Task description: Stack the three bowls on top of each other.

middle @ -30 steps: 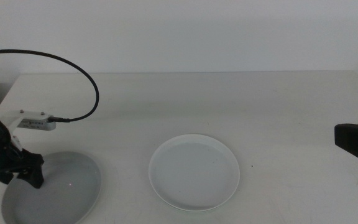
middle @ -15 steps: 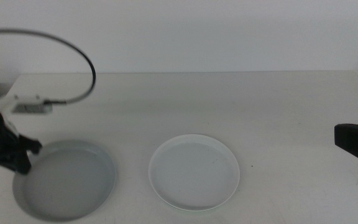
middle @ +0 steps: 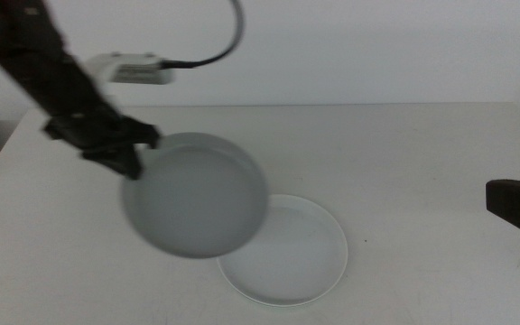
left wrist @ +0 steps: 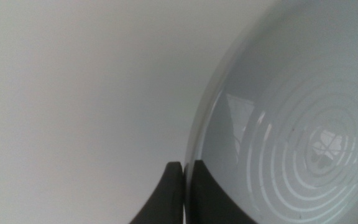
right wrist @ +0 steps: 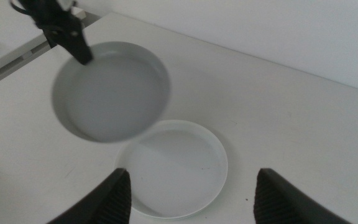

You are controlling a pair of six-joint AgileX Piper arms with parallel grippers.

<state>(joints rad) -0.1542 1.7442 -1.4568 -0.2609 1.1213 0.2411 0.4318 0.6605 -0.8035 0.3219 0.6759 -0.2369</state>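
the left gripper (middle: 132, 161) is clamped on the rim of the grey bowl (middle: 195, 194), holding it in the air over the desk (middle: 422, 153), left of and partly overlapping the white bowl (middle: 287, 257) that lies near the middle. judging by this, the first stacking step is under way but not done: the grey bowl is not yet set into the white one. no mint green bowl shows in any view. the right gripper (right wrist: 188, 186) waits at the right edge, jaws wide apart.
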